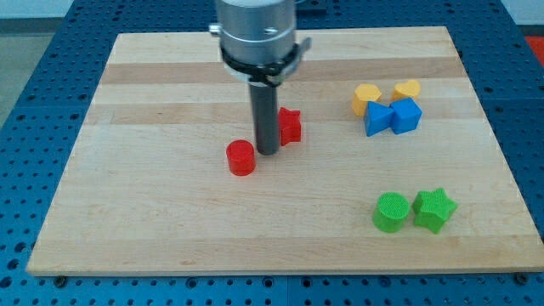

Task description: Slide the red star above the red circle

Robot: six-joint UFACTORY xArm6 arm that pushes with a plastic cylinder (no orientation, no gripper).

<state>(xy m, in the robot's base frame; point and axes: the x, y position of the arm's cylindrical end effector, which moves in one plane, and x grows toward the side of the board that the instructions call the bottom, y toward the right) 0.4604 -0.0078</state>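
Note:
The red star (291, 126) lies near the board's middle, partly hidden behind my rod. The red circle (241, 158) sits just below and to the left of it. My tip (269, 152) rests on the board between the two, touching the star's left side and a short gap to the right of the circle.
A yellow hexagon (366, 98) and a yellow block (407, 89) sit at the right, with a blue block (377, 119) and a blue cube (406, 116) just below them. A green circle (391, 212) and a green star (434, 209) lie at the lower right. The wooden board (153, 221) ends close below them.

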